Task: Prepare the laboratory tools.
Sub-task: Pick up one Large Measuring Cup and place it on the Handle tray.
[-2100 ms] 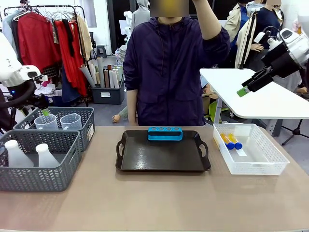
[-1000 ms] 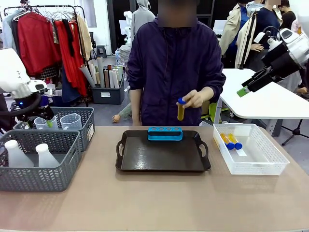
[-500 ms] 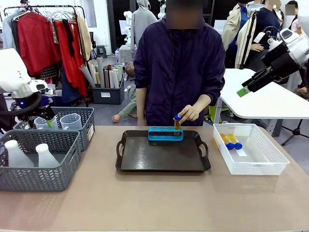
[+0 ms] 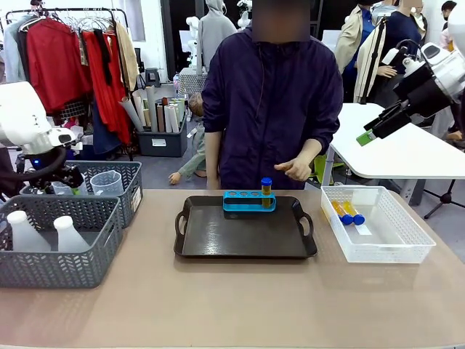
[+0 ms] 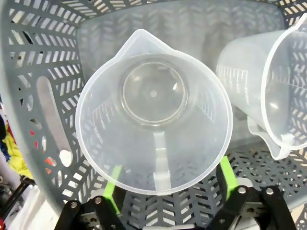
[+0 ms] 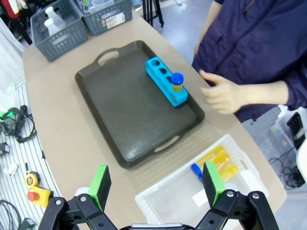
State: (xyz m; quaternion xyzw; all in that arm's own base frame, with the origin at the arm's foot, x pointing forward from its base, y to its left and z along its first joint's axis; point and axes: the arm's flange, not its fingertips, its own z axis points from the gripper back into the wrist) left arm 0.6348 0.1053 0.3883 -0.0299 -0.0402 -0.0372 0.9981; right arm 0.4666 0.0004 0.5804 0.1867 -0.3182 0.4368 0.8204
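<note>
ITEM measuring beaker [image 5: 153, 112] | clear plastic; I judge it light, thin-walled, slippery | I'd grip the rim wall | left end effector [image 5: 169, 178] wide at it | right end effector [image 6: 156, 183] wide, empty

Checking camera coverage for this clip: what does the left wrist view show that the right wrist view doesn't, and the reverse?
Left wrist: the open left hand at a beaker, with a second beaker beside it. Right wrist: the open right hand high up to the right of the tray, the rack with one tube, and more tubes in the white basket. Both: the grey basket of beakers.
</note>
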